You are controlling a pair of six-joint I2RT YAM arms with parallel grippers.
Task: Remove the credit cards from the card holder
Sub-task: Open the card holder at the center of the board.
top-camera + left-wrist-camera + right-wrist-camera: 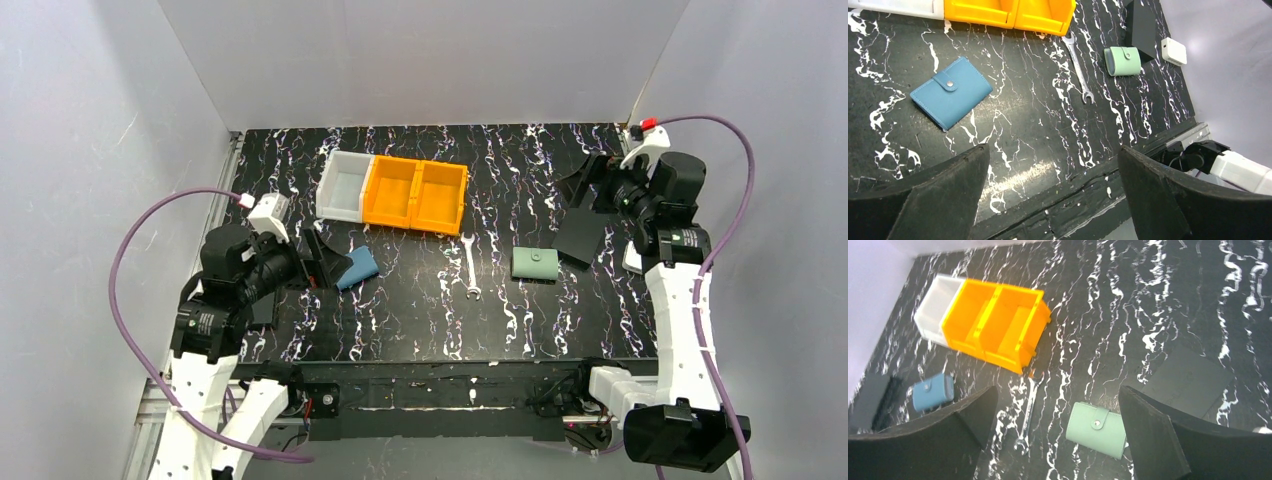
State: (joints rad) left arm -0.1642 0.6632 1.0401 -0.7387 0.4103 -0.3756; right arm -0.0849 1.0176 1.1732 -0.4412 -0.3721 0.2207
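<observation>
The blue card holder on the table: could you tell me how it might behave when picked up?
The blue card holder lies flat and snapped shut, so it probably stays folded. It looks thin and soft-covered, likely light and slightly flexible. Lying flat, it shouldn't roll.

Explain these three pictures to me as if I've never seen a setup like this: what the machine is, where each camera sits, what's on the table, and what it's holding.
These are two robot arms bolted at the near edge of a black marbled table. One picture looks down from above; the other two come from a camera on each wrist, so the dark shapes at their bottom edges are that arm's own fingers. The left end effector and the right end effector are both open and hold nothing. On the table lie a closed blue card holder, a grey-green wallet, a wrench, two orange bins and a white bin. No cards are out yet.
</observation>
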